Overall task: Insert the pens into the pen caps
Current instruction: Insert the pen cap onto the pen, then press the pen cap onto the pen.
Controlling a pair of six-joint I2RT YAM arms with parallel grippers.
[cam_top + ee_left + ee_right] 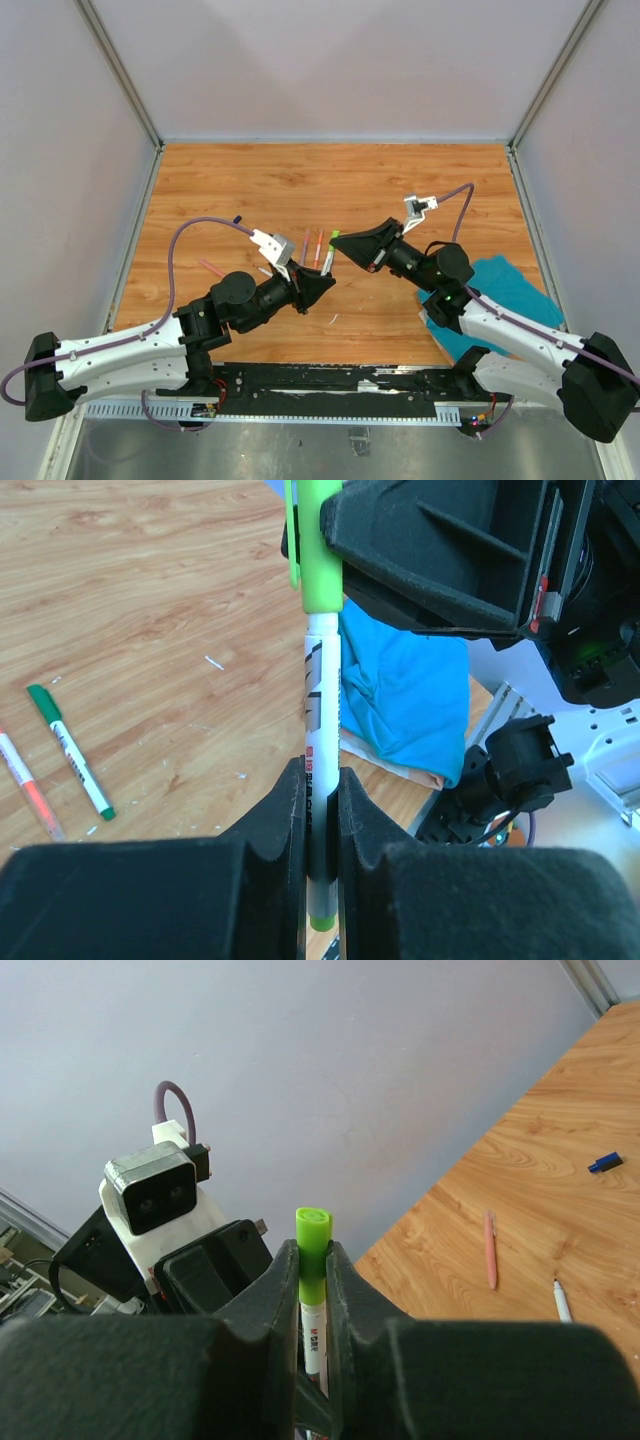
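Observation:
A white-barrelled pen (322, 720) with a light green end is held upright above the table. My left gripper (322, 780) is shut on its lower barrel. A light green pen cap (313, 1245) sits over the pen's upper end, and my right gripper (313, 1260) is shut on that cap. In the top view the two grippers (310, 285) (345, 248) meet tip to tip over the table's middle, with the pen (328, 258) between them. More pens lie on the wood: a dark green one (70, 765), an orange one (30, 790) and a pink one (490, 1250).
A teal cloth (500, 295) lies at the table's right, under the right arm. A small dark blue cap (237, 217) lies at the back left. Pink and orange pens (312, 244) lie just behind the grippers, and another pink pen (212, 268) lies to the left.

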